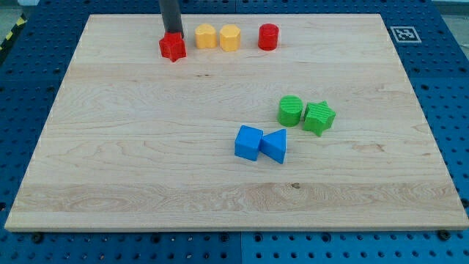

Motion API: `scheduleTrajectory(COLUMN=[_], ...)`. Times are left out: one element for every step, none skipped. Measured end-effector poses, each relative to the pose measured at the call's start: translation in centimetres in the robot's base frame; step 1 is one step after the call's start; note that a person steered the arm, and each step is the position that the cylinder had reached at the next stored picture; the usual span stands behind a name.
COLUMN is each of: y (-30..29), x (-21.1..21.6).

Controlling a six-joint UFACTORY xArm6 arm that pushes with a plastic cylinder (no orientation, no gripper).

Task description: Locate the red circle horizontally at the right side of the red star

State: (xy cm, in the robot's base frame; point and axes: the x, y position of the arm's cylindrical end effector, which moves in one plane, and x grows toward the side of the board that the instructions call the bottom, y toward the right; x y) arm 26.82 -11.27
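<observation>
The red star [173, 48] lies near the view's top left of the wooden board. The red circle [268, 37] lies to its right along the top edge, with two yellow blocks between them. My tip [171, 34] comes down from the view's top and touches the top side of the red star. It is far to the left of the red circle.
Two yellow blocks [206, 35] [230, 37] sit side by side between the red pieces. A green circle [290, 111] and a green star [319, 117] sit at middle right. A blue cube [248, 142] and a blue triangle [275, 144] lie below them. The board [110, 169] rests on a blue pegboard.
</observation>
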Motion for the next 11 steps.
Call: scheduleTrajectory(y=[1.8, 1.9, 1.3, 3.3, 10.6, 17.4, 18.4, 18.4, 18.4, 18.4, 18.4], x=[1.9, 0.4, -2.5, -5.7, -7.3, -7.3, -6.9, -4.3, -0.9, 1.9, 3.5])
